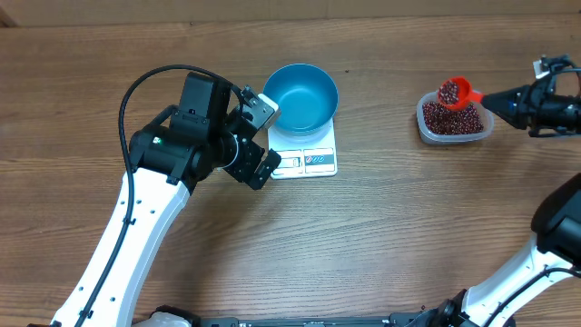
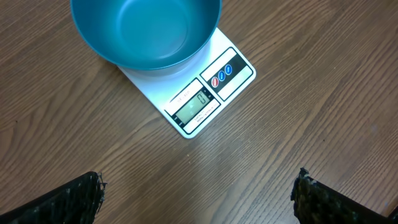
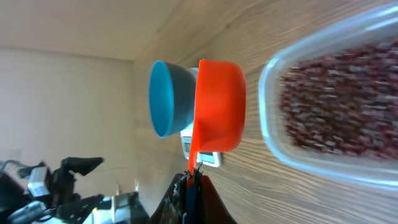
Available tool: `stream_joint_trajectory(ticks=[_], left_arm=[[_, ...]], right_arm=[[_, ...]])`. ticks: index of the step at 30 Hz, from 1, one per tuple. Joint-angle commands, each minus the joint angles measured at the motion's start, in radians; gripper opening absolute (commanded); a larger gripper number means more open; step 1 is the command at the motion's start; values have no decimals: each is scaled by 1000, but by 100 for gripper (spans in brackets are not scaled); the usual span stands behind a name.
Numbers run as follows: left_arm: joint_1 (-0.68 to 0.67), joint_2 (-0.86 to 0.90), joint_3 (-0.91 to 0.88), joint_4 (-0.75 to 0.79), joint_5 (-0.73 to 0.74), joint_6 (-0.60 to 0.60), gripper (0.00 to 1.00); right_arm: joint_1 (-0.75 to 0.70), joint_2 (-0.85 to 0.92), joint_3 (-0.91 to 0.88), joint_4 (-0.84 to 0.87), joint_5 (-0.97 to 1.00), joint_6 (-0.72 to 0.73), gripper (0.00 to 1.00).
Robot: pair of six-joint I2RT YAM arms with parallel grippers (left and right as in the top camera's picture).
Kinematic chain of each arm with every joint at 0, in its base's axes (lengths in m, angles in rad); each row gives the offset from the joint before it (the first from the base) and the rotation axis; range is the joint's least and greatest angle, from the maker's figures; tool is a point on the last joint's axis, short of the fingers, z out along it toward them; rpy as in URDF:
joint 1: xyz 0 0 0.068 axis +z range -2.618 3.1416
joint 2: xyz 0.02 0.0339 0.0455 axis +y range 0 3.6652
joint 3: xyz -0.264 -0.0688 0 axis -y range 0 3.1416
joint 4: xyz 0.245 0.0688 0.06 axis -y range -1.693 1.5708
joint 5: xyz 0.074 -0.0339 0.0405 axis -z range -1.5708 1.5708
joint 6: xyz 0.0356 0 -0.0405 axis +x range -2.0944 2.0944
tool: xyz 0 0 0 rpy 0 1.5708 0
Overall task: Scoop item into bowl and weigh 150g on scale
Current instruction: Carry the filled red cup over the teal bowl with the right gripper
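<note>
Above the clear plastic tub (image 1: 423, 128): a red plastic scoop (image 1: 467, 91) full of maroon beans (image 1: 448, 93).
Your right gripper (image 3: 194, 179) pinches its handle; your left gripper (image 2: 199, 196) is spread wide, empty.

The left arm (image 1: 127, 245) is leaning up from the tabletop's near edge toward its middle, elbow bent. The left gripper (image 1: 269, 138) is pointing rightward, its jaws standing wide apart and gripping nothing. The right arm (image 1: 558, 227) is standing at the near right corner. By the right edge, the right gripper (image 1: 495, 97) is pointing left, clamping the handle of a red scoop (image 1: 454, 91).
</note>
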State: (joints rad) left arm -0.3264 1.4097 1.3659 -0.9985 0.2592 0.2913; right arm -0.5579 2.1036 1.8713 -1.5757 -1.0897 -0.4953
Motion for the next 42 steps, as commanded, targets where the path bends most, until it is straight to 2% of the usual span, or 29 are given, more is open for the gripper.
stream_joint_trajectory(ticks=[1,6,16,23,31,35,42], left_arm=[[5,-11,21,4,19,-7,99],[5,-11,21,4,19,-7,99],[5,-11,21,4,19,-7,100],[5,-11,21,4,19,-7,100],[5,-11,21,4,19,-7,100],[5,-11,21,4,19,-7,99],[5,-11,21,4,19,-7,100]], right_arm=[[62,8,-7,-8,-77,-29,4],[161,8,-7,1,-129,-10,4],[372,8,-6,211,-116,245,4],[520,8,-4,394,-24,453,4],[696,8,111,441,364,596,4],[780,7,196,414,541,600,4],[937,6,317,336,975,600,4]])
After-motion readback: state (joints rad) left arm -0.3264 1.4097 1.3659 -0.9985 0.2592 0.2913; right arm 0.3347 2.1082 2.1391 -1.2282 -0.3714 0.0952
